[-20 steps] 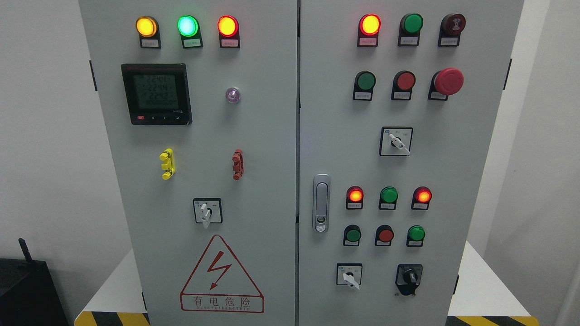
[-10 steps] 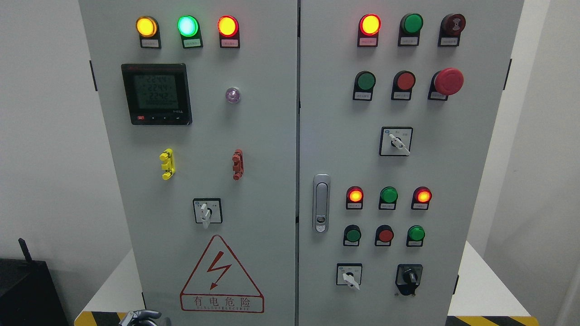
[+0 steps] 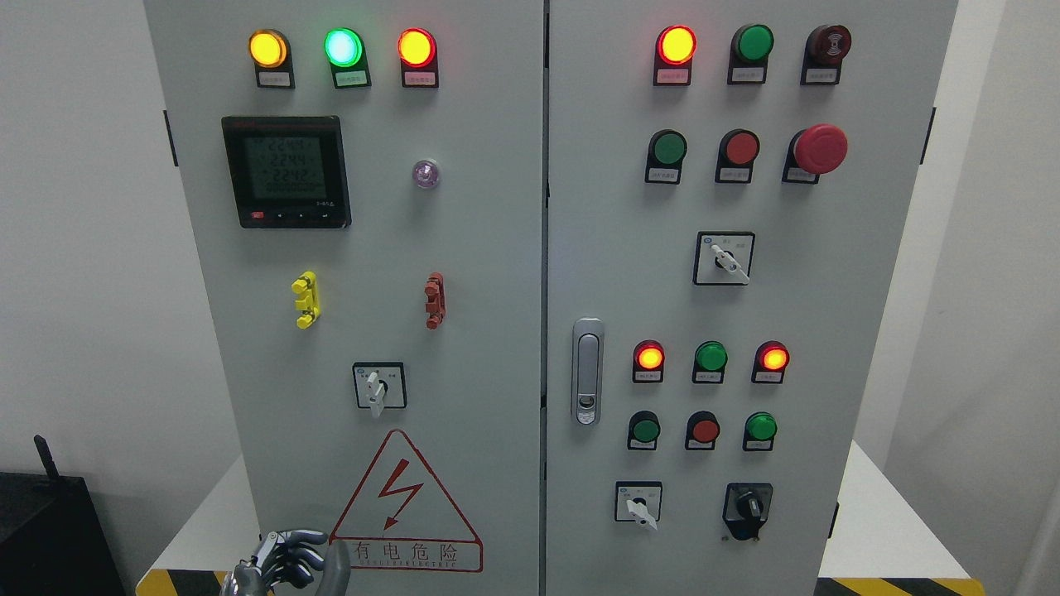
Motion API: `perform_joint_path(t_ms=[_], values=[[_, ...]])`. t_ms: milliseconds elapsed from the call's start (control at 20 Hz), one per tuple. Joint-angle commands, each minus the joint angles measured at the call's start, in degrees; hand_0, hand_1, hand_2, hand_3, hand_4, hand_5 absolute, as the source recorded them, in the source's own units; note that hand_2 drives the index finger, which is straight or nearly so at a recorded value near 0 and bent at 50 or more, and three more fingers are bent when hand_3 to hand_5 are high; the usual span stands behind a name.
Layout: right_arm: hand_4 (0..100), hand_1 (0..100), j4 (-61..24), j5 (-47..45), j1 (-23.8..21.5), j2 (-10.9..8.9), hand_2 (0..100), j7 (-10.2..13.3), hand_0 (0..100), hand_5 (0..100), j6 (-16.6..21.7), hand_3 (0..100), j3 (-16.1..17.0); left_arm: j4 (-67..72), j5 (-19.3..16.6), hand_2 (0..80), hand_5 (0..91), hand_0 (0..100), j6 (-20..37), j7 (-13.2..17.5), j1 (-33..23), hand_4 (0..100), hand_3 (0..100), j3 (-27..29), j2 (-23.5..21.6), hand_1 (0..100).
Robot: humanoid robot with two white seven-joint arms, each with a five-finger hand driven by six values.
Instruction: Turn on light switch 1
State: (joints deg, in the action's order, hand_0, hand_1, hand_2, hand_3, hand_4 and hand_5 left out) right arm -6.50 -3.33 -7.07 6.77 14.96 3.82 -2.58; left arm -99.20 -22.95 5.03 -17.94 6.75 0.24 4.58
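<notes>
**Left hand showing at the bottom edge**

I am seeing my left hand (image 3: pixel 286 567) poking in at the lower left, fingers loosely curled and holding nothing, just beside the warning triangle (image 3: pixel 405 503). The switch (image 3: pixel 377 389) is sitting above that triangle on the left door (image 3: pixel 464 273), its white lever hanging straight down. Bare panel is lying between hand and switch.

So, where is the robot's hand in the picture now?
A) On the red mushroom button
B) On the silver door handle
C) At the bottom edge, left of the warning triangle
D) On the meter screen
C: the left hand shows at the bottom edge, beside the warning triangle.
</notes>
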Motion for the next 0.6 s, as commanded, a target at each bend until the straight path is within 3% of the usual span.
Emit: perform_joint_path(t_ms=[0,250,551], values=[[0,39,0.00,-0.01,0.04,0.00,0,-0.02,12,0,-0.04,0,-0.05,-0.47,0.54,51.0,67.0,31,-0.54,-0.34,1.51,81,77,-4.37,0.69,49],[0,39,0.00,-0.01,-0.05,0.00,0,-0.02,12,0,-0.04,0,0.03,-0.21,1.16,52.0,67.3,31,-2.99,-2.27,3.70,82,78,-5.69,0.87,50],[0,39,0.00,-0.01,0.04,0.00,0,-0.02,12,0,-0.04,0,-0.05,0.23,1.16,52.1,67.3,32,-4.76,-2.36,4.06,82,79,-6.22,1.05,51]])
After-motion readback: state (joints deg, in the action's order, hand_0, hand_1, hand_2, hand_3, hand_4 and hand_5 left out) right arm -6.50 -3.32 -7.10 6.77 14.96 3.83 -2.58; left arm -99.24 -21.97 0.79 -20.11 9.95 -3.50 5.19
